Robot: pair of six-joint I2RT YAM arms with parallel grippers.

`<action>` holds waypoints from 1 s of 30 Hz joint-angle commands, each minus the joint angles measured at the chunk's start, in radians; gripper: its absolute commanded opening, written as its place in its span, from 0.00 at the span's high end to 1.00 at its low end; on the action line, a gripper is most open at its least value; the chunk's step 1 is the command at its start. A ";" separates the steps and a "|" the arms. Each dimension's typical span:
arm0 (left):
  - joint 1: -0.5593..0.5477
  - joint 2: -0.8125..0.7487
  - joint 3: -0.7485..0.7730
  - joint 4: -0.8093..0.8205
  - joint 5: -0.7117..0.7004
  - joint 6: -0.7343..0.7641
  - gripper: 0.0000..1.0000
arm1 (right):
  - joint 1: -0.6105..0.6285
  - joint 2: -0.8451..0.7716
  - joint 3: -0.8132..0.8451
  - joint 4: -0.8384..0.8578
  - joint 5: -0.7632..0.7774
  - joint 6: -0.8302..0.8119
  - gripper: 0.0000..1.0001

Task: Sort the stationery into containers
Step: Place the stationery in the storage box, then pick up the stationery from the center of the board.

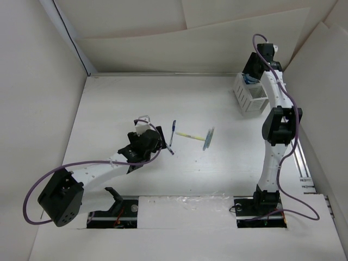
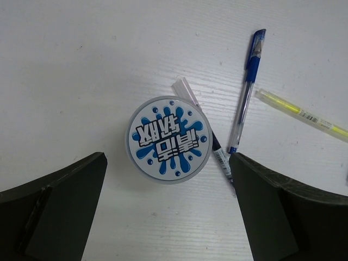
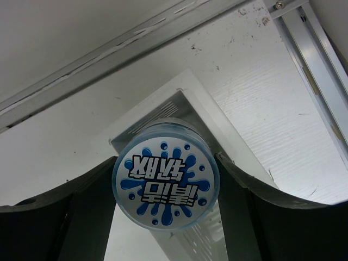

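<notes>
A round blue-and-white roll [image 2: 169, 140] lies flat on the table, resting on a thin dark pen [image 2: 219, 156]. My left gripper [image 2: 168, 217] is open just short of the roll, with one finger on either side and not touching it. A blue pen [image 2: 247, 89] and a pale-yellow stick [image 2: 302, 113] lie to the right. From above I see the left gripper [image 1: 149, 138], the blue pen [image 1: 172, 132], the yellow stick [image 1: 187, 135] and a light-blue stick [image 1: 209, 139]. My right gripper [image 3: 166, 176] is shut on the second roll [image 3: 166, 182], above the white slatted organizer [image 3: 198, 117].
The organizer [image 1: 249, 98] stands at the far right near the back wall. A metal rail [image 3: 318, 70] runs along the right edge of the table. White walls enclose the table on the left, back and right.
</notes>
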 commanded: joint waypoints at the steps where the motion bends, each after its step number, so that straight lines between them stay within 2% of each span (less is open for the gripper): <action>1: -0.003 0.005 0.046 0.008 -0.004 0.011 0.05 | 0.005 -0.020 0.007 0.070 0.015 -0.015 0.29; 3: -0.003 0.005 0.047 -0.003 -0.004 0.011 0.05 | 0.005 -0.029 0.007 0.070 0.015 -0.015 0.12; 5: -0.003 0.005 0.056 -0.003 -0.013 0.011 0.05 | 0.005 -0.051 0.007 0.079 0.015 -0.015 0.03; 11: -0.003 0.005 0.056 -0.021 -0.013 0.011 0.02 | 0.014 -0.132 0.028 0.059 0.015 -0.015 0.01; 13: -0.003 0.005 0.065 -0.030 -0.023 0.011 0.02 | 0.026 -0.184 -0.021 0.071 0.006 -0.015 0.01; 14: -0.003 0.005 0.065 -0.030 -0.023 0.011 0.02 | 0.026 -0.218 -0.101 0.087 -0.003 -0.015 0.02; 16: -0.003 0.005 0.074 -0.030 -0.013 0.022 0.02 | 0.061 -0.345 -0.207 0.155 -0.014 -0.015 0.23; 17: -0.003 0.005 0.074 -0.030 -0.013 0.022 0.02 | 0.072 -0.392 -0.328 0.180 -0.023 -0.001 0.38; 18: -0.003 0.014 0.074 -0.041 -0.013 0.022 0.02 | 0.083 -0.492 -0.393 0.209 -0.023 0.013 0.71; 19: -0.003 0.023 0.086 -0.053 -0.013 0.022 0.02 | 0.095 -0.541 -0.456 0.263 -0.037 0.023 0.79; 20: -0.003 0.034 0.086 -0.053 -0.003 0.022 0.02 | 0.119 -0.636 -0.576 0.289 -0.049 0.043 0.83; 21: -0.003 0.034 0.086 -0.053 -0.003 0.032 0.02 | 0.149 -0.681 -0.632 0.338 -0.062 0.043 0.83; 23: -0.003 0.060 0.097 -0.064 -0.003 0.033 0.02 | 0.187 -0.754 -0.726 0.366 -0.062 0.056 0.71; 26: -0.003 0.092 0.109 -0.064 -0.035 0.023 0.05 | 0.251 -0.853 -0.838 0.375 -0.050 0.056 0.36; 28: -0.003 0.106 0.120 -0.064 -0.065 0.014 0.08 | 0.302 -0.894 -0.907 0.364 -0.049 0.056 0.31; 30: -0.003 0.115 0.129 -0.064 -0.088 0.014 0.16 | 0.348 -0.960 -0.956 0.374 -0.034 0.066 0.31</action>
